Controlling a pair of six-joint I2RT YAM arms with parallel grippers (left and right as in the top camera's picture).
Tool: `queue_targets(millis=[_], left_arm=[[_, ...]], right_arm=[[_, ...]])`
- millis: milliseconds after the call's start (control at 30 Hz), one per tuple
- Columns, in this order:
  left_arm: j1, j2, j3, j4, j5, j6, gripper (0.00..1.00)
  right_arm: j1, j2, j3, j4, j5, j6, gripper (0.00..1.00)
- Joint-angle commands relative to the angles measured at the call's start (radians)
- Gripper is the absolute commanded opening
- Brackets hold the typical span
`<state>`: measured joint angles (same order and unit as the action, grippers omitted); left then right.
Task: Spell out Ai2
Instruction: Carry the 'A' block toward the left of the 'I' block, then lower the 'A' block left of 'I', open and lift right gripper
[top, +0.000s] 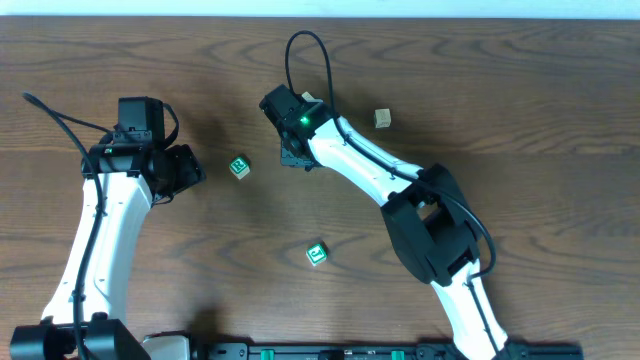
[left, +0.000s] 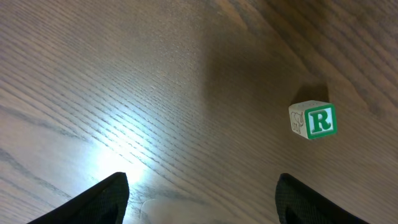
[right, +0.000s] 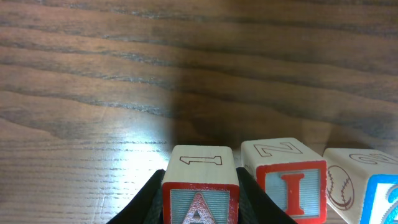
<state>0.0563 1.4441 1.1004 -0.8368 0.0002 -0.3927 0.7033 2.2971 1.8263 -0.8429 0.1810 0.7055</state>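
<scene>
In the right wrist view my right gripper (right: 200, 205) is shut on the red A block (right: 200, 186), which stands on the table. Right beside it stands the red I block (right: 285, 177), and further right a blue block (right: 367, 186), only partly in frame. In the overhead view the right gripper (top: 295, 155) hides these blocks. My left gripper (left: 202, 199) is open and empty over bare wood. A green R block (left: 313, 120) lies ahead of it to the right, also seen in the overhead view (top: 238, 167).
A second green block (top: 317, 254) lies at the front centre of the table (top: 520, 130). A plain wooden block (top: 382, 118) lies at the back right.
</scene>
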Motion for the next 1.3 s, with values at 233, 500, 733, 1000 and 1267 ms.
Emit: queue_targets(millis=[233,500,733,1000,1267], left_arm=[[0.002,0.007,0.023,0.000,-0.007,-0.008,0.77],[0.002,0.007,0.023,0.000,-0.007,-0.008,0.77],[0.002,0.007,0.023,0.000,-0.007,-0.007,0.77],[0.002,0.007,0.023,0.004,-0.008,-0.007,0.77],[0.002,0.007,0.023,0.008,-0.008,-0.007,0.77]], right_arm=[[-0.007,-0.004,0.018,0.016,0.024,0.007,0.01],[-0.006,-0.004,0.018,0.012,0.010,0.003,0.01],[-0.006,-0.004,0.018,0.013,0.010,-0.005,0.10],[-0.006,-0.004,0.018,0.014,0.010,-0.005,0.16],[-0.006,-0.004,0.018,0.017,0.010,-0.005,0.29]])
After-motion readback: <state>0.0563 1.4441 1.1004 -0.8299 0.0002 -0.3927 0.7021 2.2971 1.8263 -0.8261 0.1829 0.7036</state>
